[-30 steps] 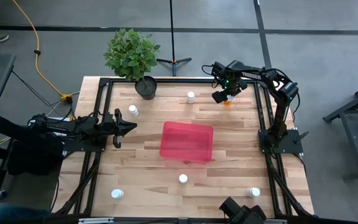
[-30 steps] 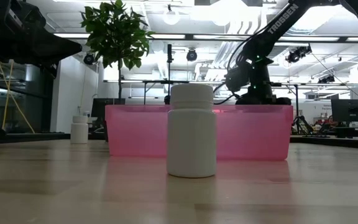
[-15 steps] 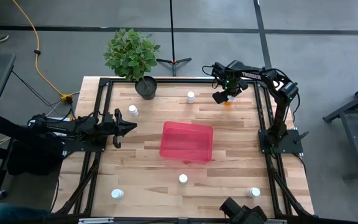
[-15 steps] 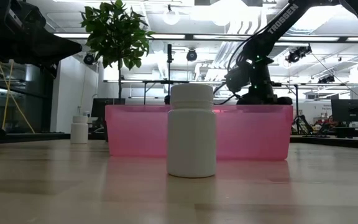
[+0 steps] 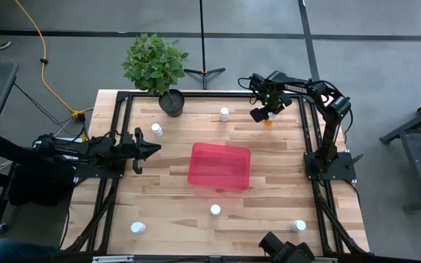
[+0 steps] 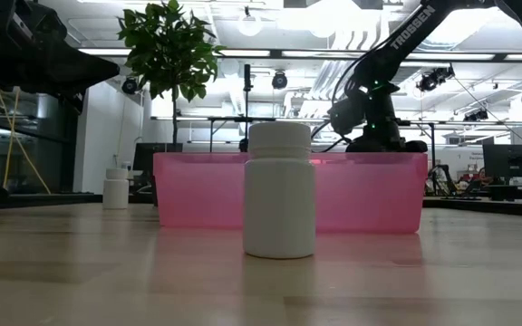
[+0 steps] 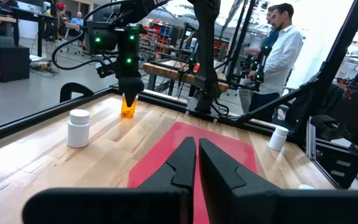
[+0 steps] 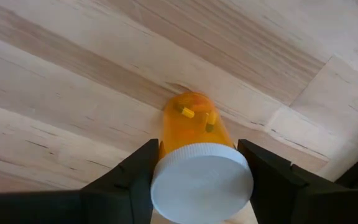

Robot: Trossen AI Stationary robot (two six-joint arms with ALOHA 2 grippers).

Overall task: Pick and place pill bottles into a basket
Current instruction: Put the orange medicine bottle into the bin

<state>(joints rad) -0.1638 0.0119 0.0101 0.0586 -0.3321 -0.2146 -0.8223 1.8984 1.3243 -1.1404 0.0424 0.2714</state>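
Right gripper (image 5: 269, 115) sits at the far right corner of the tabletop (image 5: 174, 197) in the high view, directly over the orange pill bottle (image 5: 270, 120). The left gripper (image 5: 152, 149) hangs above the tabletop's left side, pointing toward the red-pink basket (image 5: 220, 166) in the middle. White-capped pill bottles (image 5: 215, 210) stand scattered around the basket, and a potted plant (image 5: 171, 102) stands at the far edge.

From the low view, one white pill bottle (image 6: 280, 190) stands just in front of the basket (image 6: 370, 192), with the right arm (image 6: 370, 100) reaching down behind it.

Through the left wrist view, the left gripper's fingers (image 7: 182, 163) are pressed together with nothing between them, and the right gripper (image 7: 129, 98) stands on the orange bottle (image 7: 127, 107) across the tabletop. A person (image 7: 277, 59) stands beyond the table.

Looking past the right wrist, the two fingers (image 8: 132, 177) flank the orange bottle's white cap (image 8: 202, 182), set narrowly on either side of it; whether they touch it I cannot tell. The bottle stands upright on the wood.
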